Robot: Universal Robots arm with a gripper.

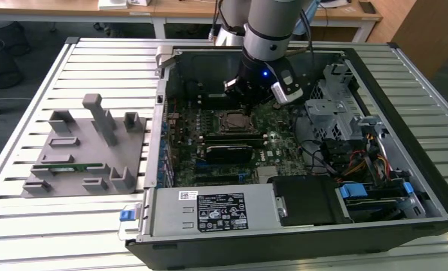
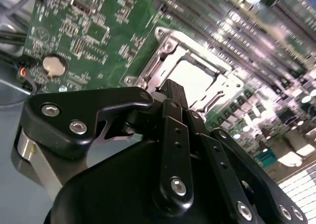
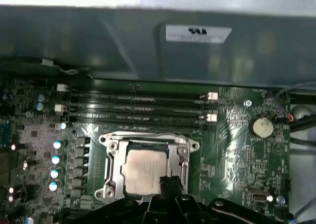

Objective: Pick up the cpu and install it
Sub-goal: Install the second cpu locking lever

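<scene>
One pale, silvery square, the cpu, lies flat inside the metal socket frame on the green motherboard in the first wrist view, with four empty memory slots beside it and the gripper just over its edge. Seen in the second wrist view, the cpu sits in that frame beyond the black fingers, which look drawn together on nothing. From the exterior view, the arm reaches down into the open computer case, near the socket.

small square cpu with pale silvery metal top, lying flat, seated inside the metal socket frame on the green motherboard
</scene>
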